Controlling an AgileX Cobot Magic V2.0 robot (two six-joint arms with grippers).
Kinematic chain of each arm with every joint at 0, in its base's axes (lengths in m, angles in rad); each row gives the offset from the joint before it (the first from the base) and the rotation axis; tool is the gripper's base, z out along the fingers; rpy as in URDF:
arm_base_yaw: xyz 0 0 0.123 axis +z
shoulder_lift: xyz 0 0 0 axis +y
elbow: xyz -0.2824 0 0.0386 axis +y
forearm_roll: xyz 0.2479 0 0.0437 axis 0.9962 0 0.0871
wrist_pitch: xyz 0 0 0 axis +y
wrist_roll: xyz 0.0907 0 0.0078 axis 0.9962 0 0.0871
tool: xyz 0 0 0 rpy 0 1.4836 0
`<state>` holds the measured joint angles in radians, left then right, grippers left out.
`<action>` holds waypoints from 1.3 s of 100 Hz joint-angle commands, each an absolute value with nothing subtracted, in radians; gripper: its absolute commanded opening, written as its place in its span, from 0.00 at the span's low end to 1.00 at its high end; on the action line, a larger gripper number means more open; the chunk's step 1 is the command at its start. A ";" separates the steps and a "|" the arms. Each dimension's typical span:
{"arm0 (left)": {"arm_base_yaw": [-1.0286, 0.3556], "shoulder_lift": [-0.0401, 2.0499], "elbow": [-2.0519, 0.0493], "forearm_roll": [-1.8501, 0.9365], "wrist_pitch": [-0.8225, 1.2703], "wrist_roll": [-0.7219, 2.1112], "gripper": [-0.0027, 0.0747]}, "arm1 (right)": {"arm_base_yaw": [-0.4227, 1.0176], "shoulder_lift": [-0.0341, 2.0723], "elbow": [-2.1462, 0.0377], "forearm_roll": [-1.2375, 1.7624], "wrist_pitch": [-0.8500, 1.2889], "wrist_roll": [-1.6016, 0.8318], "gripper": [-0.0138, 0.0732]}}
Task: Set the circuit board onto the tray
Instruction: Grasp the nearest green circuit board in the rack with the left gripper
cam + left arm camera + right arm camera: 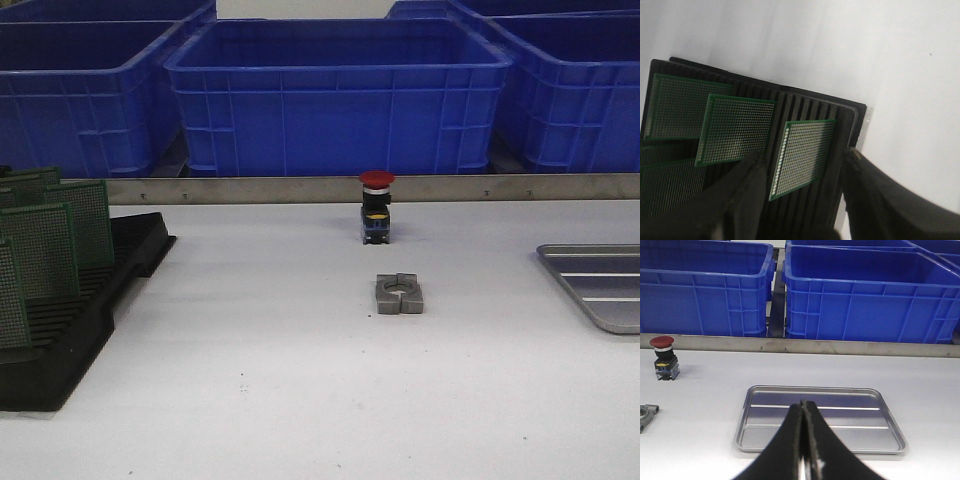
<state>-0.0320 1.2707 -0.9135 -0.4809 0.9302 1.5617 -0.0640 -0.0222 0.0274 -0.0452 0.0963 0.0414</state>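
Several green perforated circuit boards [45, 245] stand upright in a black slotted rack [125, 260] at the table's left. In the left wrist view my left gripper [802, 157] is open above the rack, its jaws either side of the end board [802, 150], not touching it. The silver-grey ribbed tray [600, 280] lies empty at the table's right edge. In the right wrist view my right gripper [803, 407] is shut and empty, hovering in front of the tray [865, 412]. Neither gripper shows in the front view.
A red-capped push-button switch [376, 206] and a grey metal bracket [399, 293] sit mid-table. Blue plastic bins [335, 95] stand behind a metal rail [250, 188] at the back.
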 commanded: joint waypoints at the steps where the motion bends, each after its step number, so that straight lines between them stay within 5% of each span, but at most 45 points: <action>1: -0.067 1.277 -0.948 -0.526 0.913 1.640 0.47 | -0.072 -0.032 0.027 -0.058 0.017 0.033 0.08; 59: -0.096 1.442 -0.948 -0.507 0.766 1.679 0.47 | -0.072 -0.032 0.027 -0.058 0.017 0.033 0.08; 102: -0.096 1.480 -0.948 -0.507 0.842 1.679 0.47 | -0.072 -0.032 0.027 -0.058 0.017 0.033 0.08; 130: -0.096 1.480 -0.948 -0.507 0.893 1.679 0.22 | -0.072 -0.032 0.027 -0.058 0.017 0.033 0.08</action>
<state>-0.0886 1.5073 -0.9202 -0.4790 0.8871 1.6815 -0.0640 -0.0222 0.0274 -0.0452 0.0963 0.0414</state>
